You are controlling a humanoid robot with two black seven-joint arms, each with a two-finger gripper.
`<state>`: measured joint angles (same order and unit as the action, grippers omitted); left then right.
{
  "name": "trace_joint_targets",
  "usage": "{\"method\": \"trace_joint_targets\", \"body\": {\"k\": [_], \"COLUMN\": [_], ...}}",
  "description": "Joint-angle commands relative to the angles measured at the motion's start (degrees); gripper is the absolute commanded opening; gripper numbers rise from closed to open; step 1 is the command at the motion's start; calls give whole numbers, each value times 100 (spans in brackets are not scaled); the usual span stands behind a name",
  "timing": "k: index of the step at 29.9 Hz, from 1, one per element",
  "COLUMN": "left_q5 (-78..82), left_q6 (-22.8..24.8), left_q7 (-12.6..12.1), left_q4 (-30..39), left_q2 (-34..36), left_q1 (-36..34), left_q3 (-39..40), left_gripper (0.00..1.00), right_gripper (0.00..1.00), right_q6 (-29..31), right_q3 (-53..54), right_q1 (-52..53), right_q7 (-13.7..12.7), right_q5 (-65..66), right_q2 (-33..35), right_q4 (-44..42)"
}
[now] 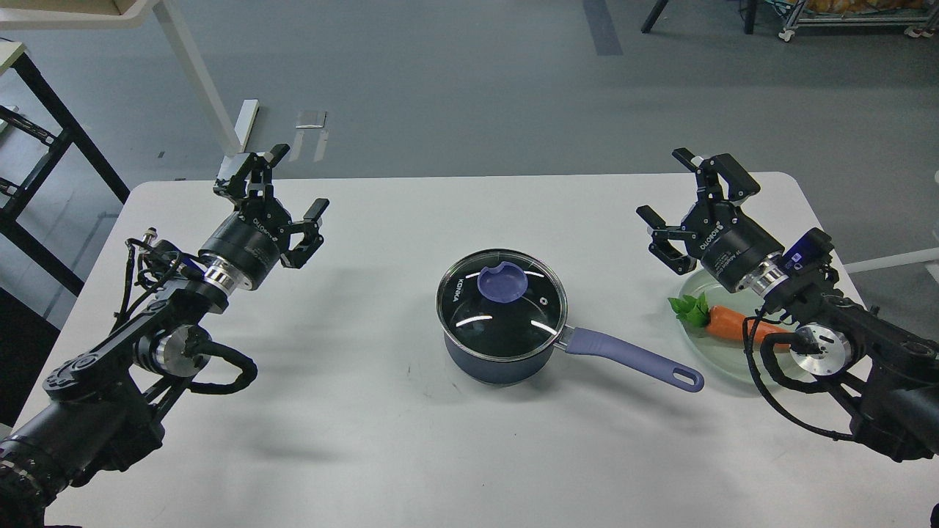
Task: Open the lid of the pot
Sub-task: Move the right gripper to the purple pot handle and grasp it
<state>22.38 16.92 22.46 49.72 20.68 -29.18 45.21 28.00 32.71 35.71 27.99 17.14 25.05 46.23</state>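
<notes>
A: Where did the pot (499,352) sit?

B: Near the middle of the white tabletop (381,440), upright, a dark blue saucepan. Its lavender handle (631,359) ran out to the right and slightly toward the robot, ending in a loop hole.

A: And the pot lid (502,293)?

B: It lay flat on the pot, closing it, the silver rim matching the pot's edge all round. The purple-blue knob (501,281) sat a little behind the lid's centre, and a small vent showed to its right. Nothing touched the lid.

A: What of the arms?

B: The left tool (282,187) hung above the tabletop's left rear part, well apart from the pot, its two fingers spread wide with nothing between them. The right tool (678,194) stood likewise at the right rear, fingers apart and holding nothing.

A: Was anything else on the tabletop?

B: A pale green glass plate (715,352) lay at the right, just past the handle's loop end, partly hidden by the right arm. On it rested a toy carrot (737,326), its green leaves pointing left toward the pot.
</notes>
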Motion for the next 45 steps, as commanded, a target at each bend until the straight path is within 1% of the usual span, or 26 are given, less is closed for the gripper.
{"method": "trace_joint_targets", "body": {"k": [1, 6, 8, 12, 16, 20, 25, 32, 37, 42, 45], "left_q5": [20, 144, 152, 152, 100, 82, 82, 82, 82, 82, 82], "left_q6": [-66, -66, -66, -57, -5, 13, -5, -22, -14, -13, -40], "left_q7": [21, -14, -14, -14, 4, 56, 65, 65, 65, 65, 56], "left_q4": [46, 64, 64, 20, 11, 46, 73, 161, 222, 240, 328], "left_q2": [6, 7, 50, 243, 323, 332, 270, 296, 332, 314, 323], "left_q1": [27, 44, 44, 27, 0, -8, -44, -44, -26, -26, -17], "left_q3": [-4, -12, -47, -74, -162, -179, -180, -188, -188, -188, -188], "left_gripper": [99, 99, 99, 99, 99, 99, 99, 99, 99, 99, 99], "right_gripper": [100, 100, 100, 100, 100, 100, 100, 100, 100, 100, 100], "right_q6": [0, 0, 0, 0, 0, 0, 0, -260, -497, -770, -779], "right_q3": [16, 42, 51, 77, 121, 156, 156, 95, -10, -388, -713], "right_q1": [-11, -3, 6, 24, 129, 392, 832, 850, 683, 665, 665], "right_q7": [1, 1, 1, 1, 1, 1, 1, 1, 1, 1, 1], "right_q5": [-1, -1, -1, 113, 806, 1833, 3836, 6517, 8082, 9296, 9553], "right_q2": [-9, 0, 122, 684, 1422, 2099, 2610, 2847, 2874, 2865, 2848], "right_q4": [0, 9, 52, 508, 1123, 1800, 2556, 3505, 3788, 3893, 3972]}}
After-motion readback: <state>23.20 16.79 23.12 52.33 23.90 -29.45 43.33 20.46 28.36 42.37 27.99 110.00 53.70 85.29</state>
